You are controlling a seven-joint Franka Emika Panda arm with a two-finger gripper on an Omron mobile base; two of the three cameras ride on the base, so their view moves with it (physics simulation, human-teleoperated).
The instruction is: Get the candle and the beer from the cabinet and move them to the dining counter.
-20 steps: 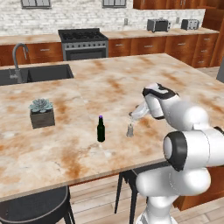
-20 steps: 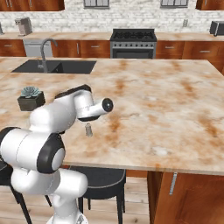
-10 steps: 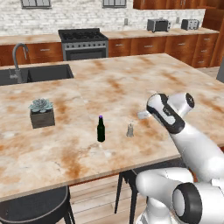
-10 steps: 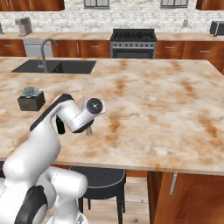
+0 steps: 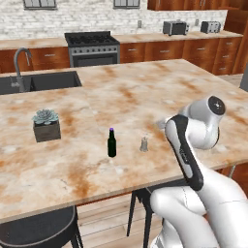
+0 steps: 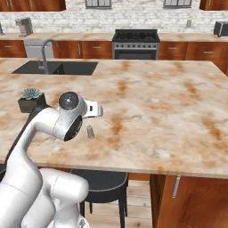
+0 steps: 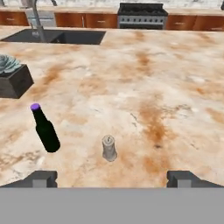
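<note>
Right now I have the gripper [image 7: 112,177] spread wide and empty, its two dark fingertips [image 7: 41,178] standing far apart at the bottom of the hand view, touching nothing, pulled back above the near part of the dining counter [image 5: 145,92]. Ahead of it the candle [image 7: 109,148] stands upright on the marble, and the beer [image 7: 45,129] stands just to its left, purple cap up, the two near each other but apart. Further left I see a small dark planter [image 7: 14,81] holding a pale green succulent, and the sink [image 5: 41,81] is sunk into the counter's far side
</note>
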